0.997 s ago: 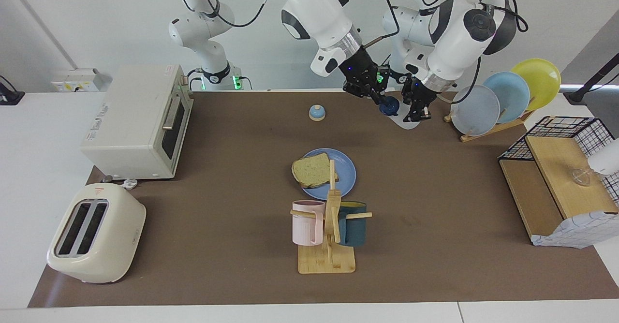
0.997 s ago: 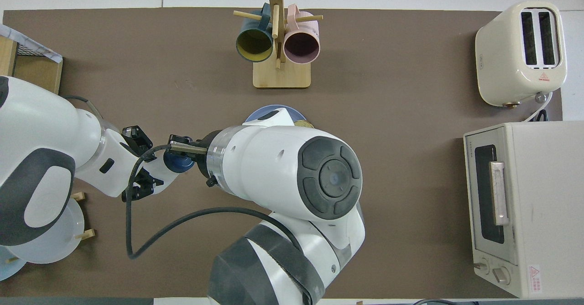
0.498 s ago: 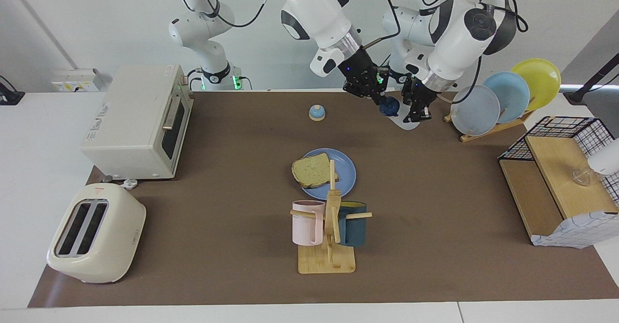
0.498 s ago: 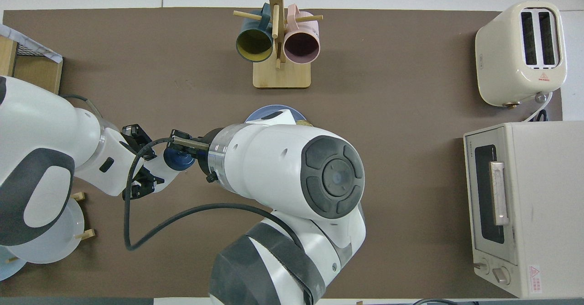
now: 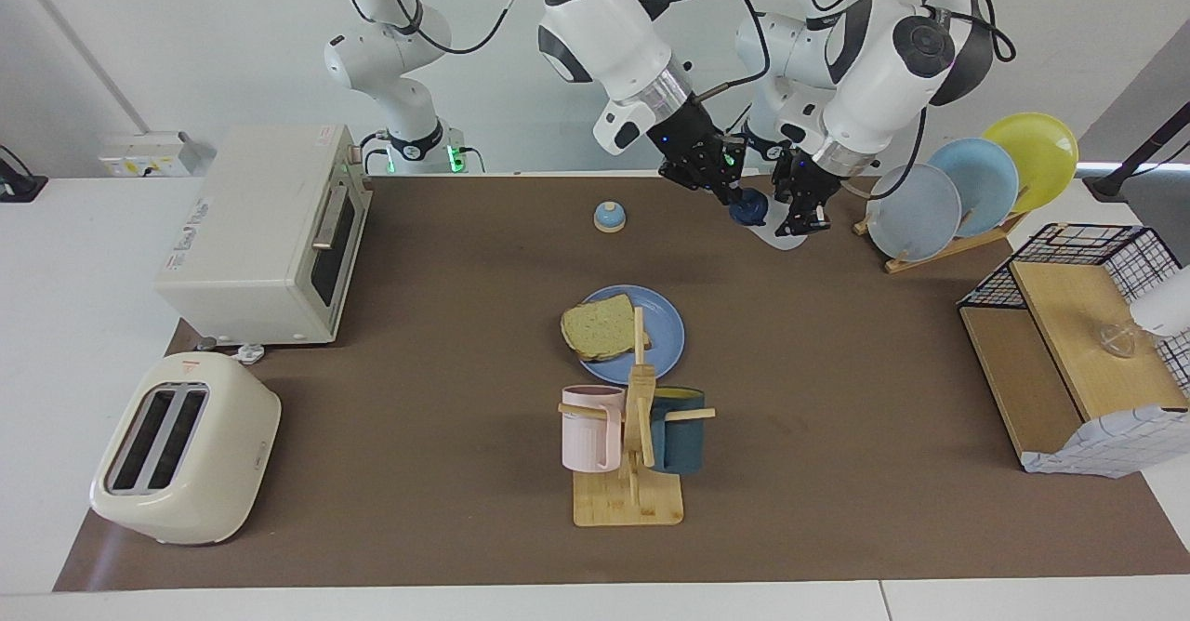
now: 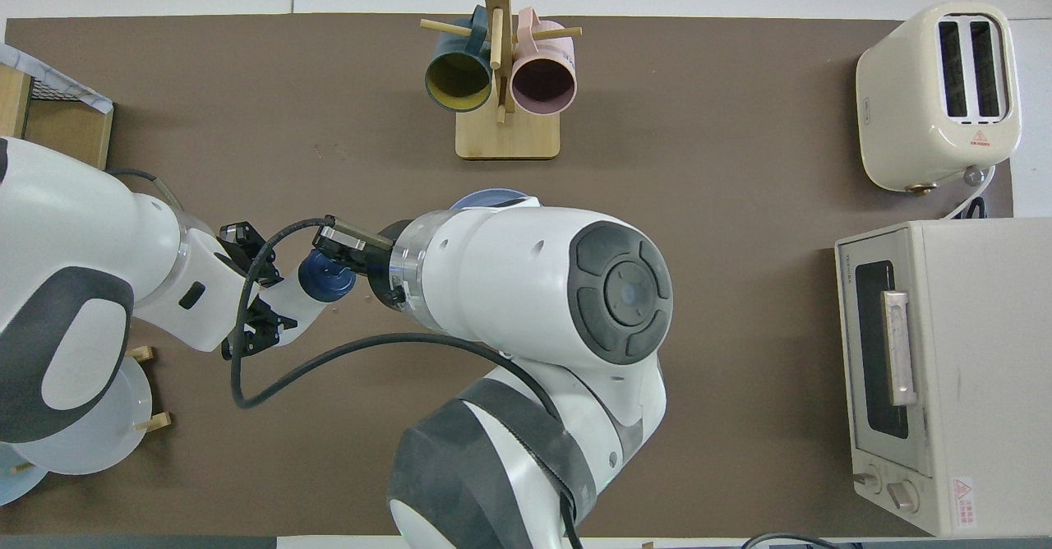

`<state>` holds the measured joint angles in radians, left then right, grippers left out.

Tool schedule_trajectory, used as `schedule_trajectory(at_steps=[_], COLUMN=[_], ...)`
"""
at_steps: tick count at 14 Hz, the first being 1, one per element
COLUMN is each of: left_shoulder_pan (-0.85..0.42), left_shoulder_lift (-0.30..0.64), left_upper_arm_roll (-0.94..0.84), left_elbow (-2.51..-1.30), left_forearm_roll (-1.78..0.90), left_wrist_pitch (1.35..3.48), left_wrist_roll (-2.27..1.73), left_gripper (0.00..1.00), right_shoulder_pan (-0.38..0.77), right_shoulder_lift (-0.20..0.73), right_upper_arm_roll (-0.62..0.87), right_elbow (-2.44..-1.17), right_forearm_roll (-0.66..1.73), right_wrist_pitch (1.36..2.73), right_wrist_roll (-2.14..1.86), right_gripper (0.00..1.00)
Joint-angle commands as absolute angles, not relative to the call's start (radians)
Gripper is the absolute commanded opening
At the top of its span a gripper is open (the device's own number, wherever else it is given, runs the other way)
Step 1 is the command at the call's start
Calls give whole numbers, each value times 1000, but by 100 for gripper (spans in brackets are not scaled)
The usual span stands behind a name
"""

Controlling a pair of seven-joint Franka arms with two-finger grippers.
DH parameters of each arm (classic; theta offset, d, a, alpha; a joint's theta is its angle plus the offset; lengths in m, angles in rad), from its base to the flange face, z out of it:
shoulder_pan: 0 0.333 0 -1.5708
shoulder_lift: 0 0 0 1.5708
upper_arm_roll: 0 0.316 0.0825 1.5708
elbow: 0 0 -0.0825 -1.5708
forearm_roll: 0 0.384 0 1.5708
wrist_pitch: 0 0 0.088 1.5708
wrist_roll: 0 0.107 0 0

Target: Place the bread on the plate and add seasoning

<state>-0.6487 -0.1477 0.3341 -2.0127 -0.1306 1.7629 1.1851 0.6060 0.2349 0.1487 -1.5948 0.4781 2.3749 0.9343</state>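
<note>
The bread lies on the blue plate in the middle of the table; in the overhead view only the plate's rim shows from under the right arm. The seasoning, white with a navy cap, is held tilted well above the table near the robots, toward the left arm's end. My left gripper is shut on its white body. My right gripper is shut on its cap.
A blue-domed bell sits between the plate and the robots. A mug rack stands just past the plate. A toaster oven, a toaster, a plate rack and a wire shelf line the table's ends.
The right arm's wrist has turned and shifted slightly, and the bottle's cap end has moved a little with it. The left gripper has barely moved. Bread and plate are unchanged.
</note>
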Motion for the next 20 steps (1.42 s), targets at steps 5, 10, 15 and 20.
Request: schedule_trajectory(at_steps=[5,10,15,20], left_shoulder_pan=[-652,-652,-652,-652], left_shoulder_lift=[-181,-183,-183,-186], left_upper_arm_roll=[334,334,334,334], left_elbow=[-2051,-2052,-2052,-2056], left_forearm_roll=[-130,-130,-130,-130], left_wrist_pitch=[1761,1761,1759,1761], left_wrist_roll=[1187,1187,1187,1189], left_gripper=[0,0,0,0], right_shoulder_pan=[592,598,614,609], right_shoulder_lift=[233,233,229,235], right_upper_arm_roll=[152,153,153,153], right_elbow=[-1597,-1600,-1612,-1617], right_forearm_roll=[465,331,330,337], right_wrist_pitch=[2448,2450,2450,2523], right_wrist_roll=[807,792,833,1030], right_gripper=[0,0,0,0])
